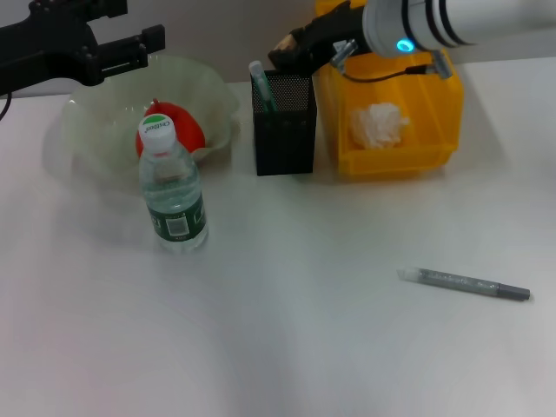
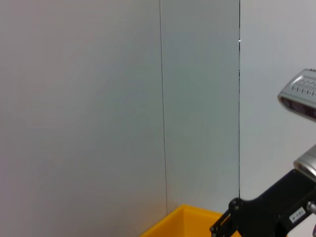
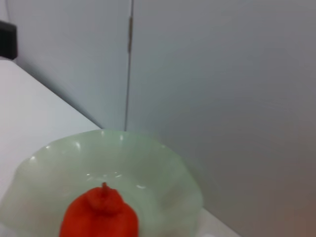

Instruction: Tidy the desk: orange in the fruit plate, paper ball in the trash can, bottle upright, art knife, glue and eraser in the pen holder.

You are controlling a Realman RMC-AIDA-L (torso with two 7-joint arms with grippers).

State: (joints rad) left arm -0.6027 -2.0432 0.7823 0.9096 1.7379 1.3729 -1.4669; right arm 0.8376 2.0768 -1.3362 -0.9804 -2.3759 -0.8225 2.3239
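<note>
Head view: a plain white desk [image 1: 287, 330] fills the scene, with a pale wall behind it. At back left sits a pale green, wavy-rimmed fruit plate [image 1: 213, 91] holding the orange [image 1: 178, 126]. Just in front of the plate a clear water bottle [image 1: 172, 193] stands upright, its white cap on. In the middle back is a black mesh pen holder [image 1: 285, 130] with a green-tipped item [image 1: 261, 82] standing in it; what it is cannot be told. Just beside the holder, to the right, a yellow trash can [image 1: 417, 130] holds the white paper ball [image 1: 378, 123]. The art knife [image 1: 465, 284], slim and grey, lies flat on the desk at front right, well apart from the holder. The left gripper [image 1: 130, 48] hangs at the upper left above the plate's far rim, its two black fingers spread, holding nothing. The right gripper [image 1: 291, 48] is above the pen holder's back edge; whether it is open or closed cannot be told.

Left wrist view: mostly grey wall panels, with a corner of the yellow can [image 2: 182, 222] and part of the right arm [image 2: 276, 202].

Right wrist view: the wall, the desk, and the plate [image 3: 163, 173] with the orange [image 3: 101, 215] resting inside it.
</note>
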